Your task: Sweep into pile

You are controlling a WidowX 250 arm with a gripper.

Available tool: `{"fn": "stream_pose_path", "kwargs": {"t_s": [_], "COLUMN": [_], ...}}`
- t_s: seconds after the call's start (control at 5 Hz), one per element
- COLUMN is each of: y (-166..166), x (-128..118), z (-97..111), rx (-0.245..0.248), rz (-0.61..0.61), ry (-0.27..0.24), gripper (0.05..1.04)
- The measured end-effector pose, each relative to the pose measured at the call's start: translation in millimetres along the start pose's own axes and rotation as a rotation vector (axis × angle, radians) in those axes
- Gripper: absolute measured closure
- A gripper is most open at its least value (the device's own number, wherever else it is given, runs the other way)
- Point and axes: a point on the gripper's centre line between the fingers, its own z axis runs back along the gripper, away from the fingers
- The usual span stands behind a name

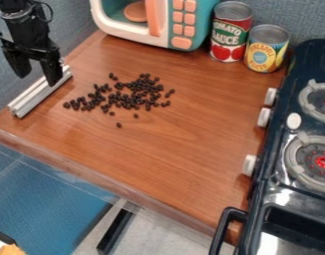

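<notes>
- Beans [135, 94] lie loose in front of the toy microwave [201, 30], with a few strays farther out from it.
- My gripper [37, 79] hangs left of the microwave, fingers spread, holding nothing.
- The bar [40, 93] lies left of the microwave too, and I think it is my broom.
- I should pinch it firmly, then keep its long edge flat.
- I should start outside the strays and push slowly toward the big clump in front of the microwave. Fast pushes could make beans roll off.
</notes>
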Motion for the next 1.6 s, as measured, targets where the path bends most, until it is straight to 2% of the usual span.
{"fn": "stream_pose_path", "kwargs": {"t_s": [0.2,0.4,0.6,0.8,1.2,1.4,1.6], "y": [-3.0,0.7,8.6,14.7,15.2,7.8,0.3], "x": [-4.3,-9.0,-14.9,-17.4,-16.4,-24.4,-31.3], "z": [-14.2,-25.4,-40.6,-41.8,-42.7,-45.9,-44.3], "rx": [-0.022,-0.007,0.016,0.051,0.043,0.013,-0.002], "rz": [0.007,0.015,0.009,-0.005,0.024,0.041,0.051], "ry": [0.035,0.068,0.097,0.112,0.125,0.152,0.150], "gripper": [0.084,0.130,0.415,0.684,0.698,0.698,0.698]}}
